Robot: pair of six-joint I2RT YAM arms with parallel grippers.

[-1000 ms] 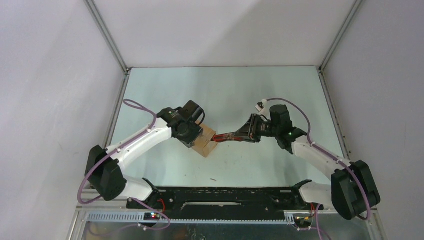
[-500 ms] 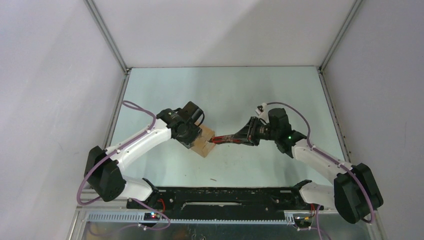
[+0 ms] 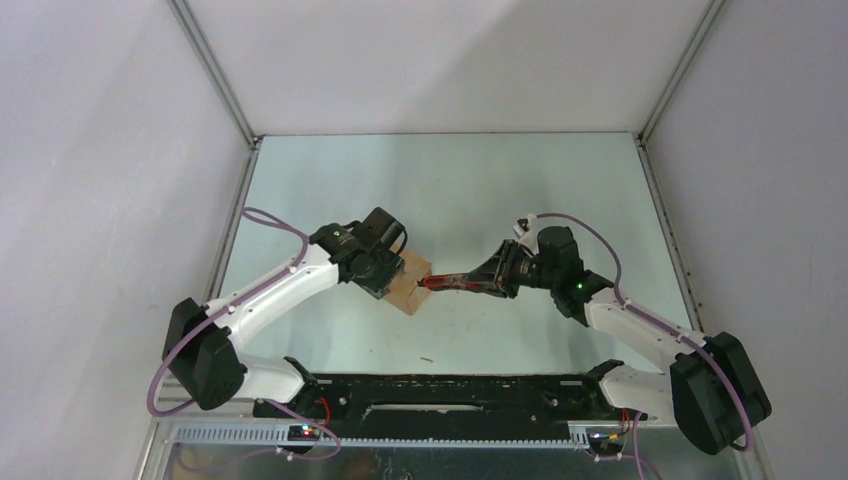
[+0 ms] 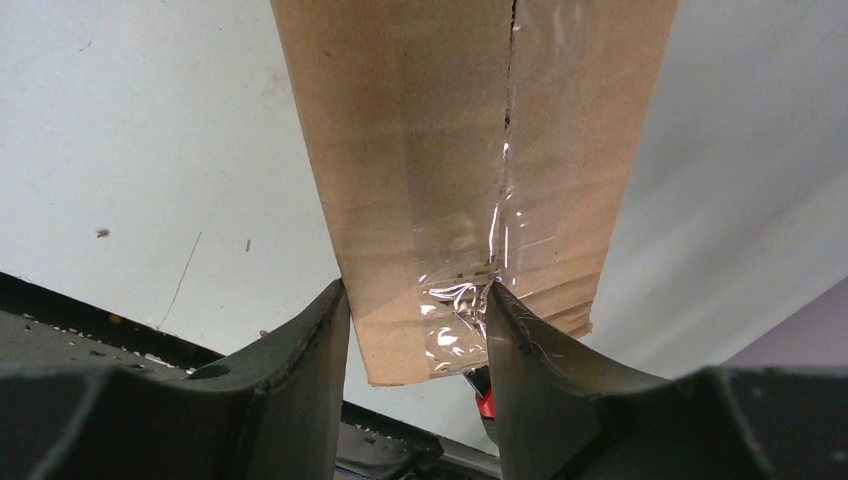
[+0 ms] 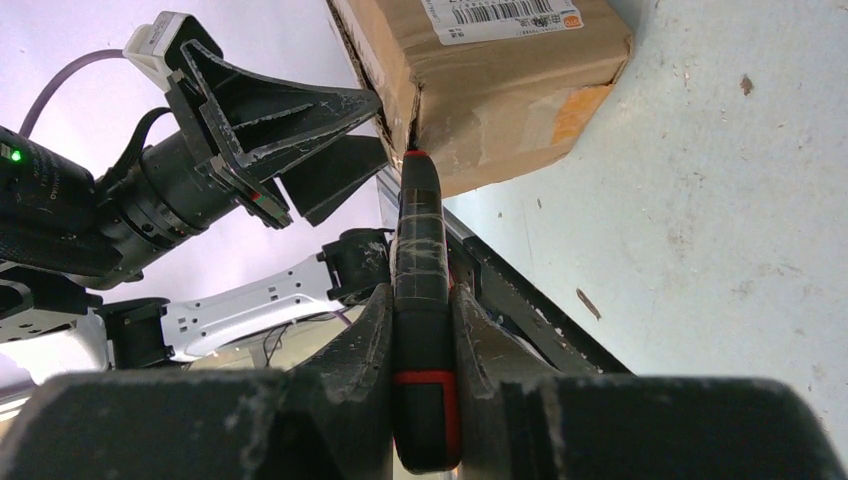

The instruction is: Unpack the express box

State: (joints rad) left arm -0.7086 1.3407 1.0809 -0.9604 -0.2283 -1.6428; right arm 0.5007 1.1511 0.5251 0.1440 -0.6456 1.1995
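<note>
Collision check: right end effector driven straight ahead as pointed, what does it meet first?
The express box; the utility knife in the right end effector has its tip at the box's flap seam, contact depth unclear.

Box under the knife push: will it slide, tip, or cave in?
Probably won't slide: the left tool clamps the express box across its end. Its walls may dent; the cardboard by the label looks creased. It looks small, so likely light: if that clamp slips, the utility knife could shove it aside.
</note>
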